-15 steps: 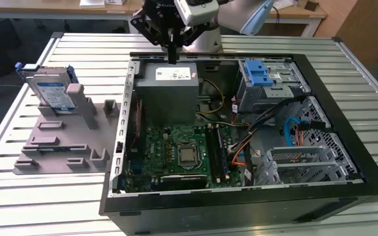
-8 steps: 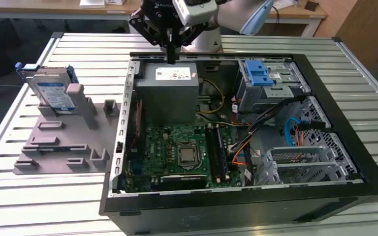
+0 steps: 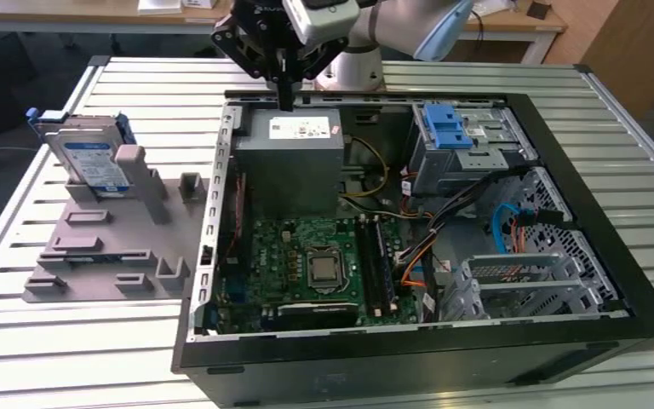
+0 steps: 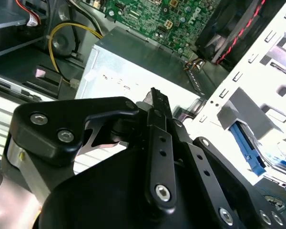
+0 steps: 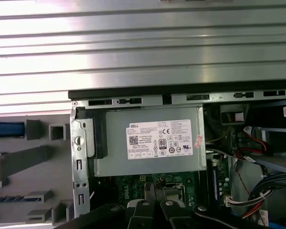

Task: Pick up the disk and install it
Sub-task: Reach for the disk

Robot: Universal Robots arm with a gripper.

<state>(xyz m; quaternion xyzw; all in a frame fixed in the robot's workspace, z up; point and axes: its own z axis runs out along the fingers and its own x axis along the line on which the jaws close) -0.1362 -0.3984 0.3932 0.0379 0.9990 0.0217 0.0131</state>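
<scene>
In the exterior view the disk (image 3: 86, 158) stands on end in a grey holder (image 3: 111, 247) on the table (image 3: 77, 358), at the exterior view's left of the open case (image 3: 418, 366). Its long axis is roughly upright and its label faces the camera. The case wall stands between it and the gripper (image 3: 287, 95), which points down over the far edge of the power supply (image 3: 293, 166), fingers pinched together on nothing.

In the second wrist view the closed fingers (image 4: 157, 124) lie across the power supply (image 4: 133, 71).

In the first wrist view the power supply (image 5: 152, 143) sits beyond the gripper (image 5: 152, 190), with the holder (image 5: 33, 162) beside the case.
</scene>
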